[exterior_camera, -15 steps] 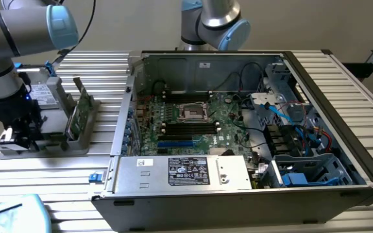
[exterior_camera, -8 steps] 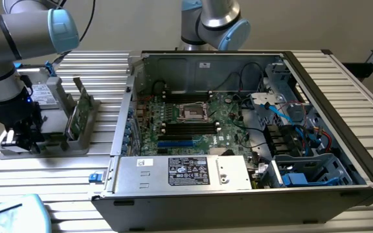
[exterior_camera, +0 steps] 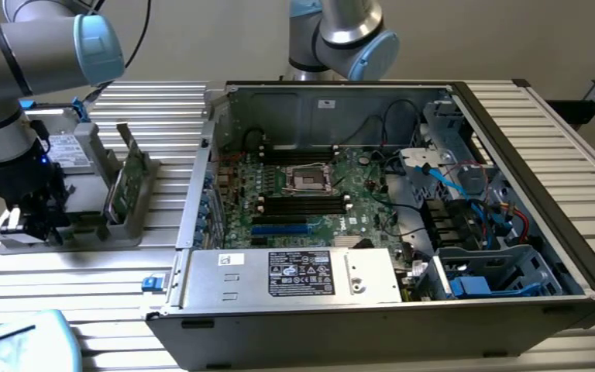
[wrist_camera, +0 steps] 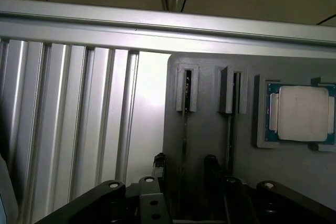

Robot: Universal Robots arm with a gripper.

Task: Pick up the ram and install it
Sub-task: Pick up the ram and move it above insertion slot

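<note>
Above the grey slotted holder [wrist_camera: 210, 140], the released gripper [wrist_camera: 184, 169] straddles the thin, edge-on ram [wrist_camera: 186, 93].

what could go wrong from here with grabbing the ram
1. The open gripper straddles the ram edge-on; a slight offset could push a finger into the grey holder.
2. The thin stick may tilt or slip when gripped.
3. The processor sits close by on that holder and might get knocked.
</note>
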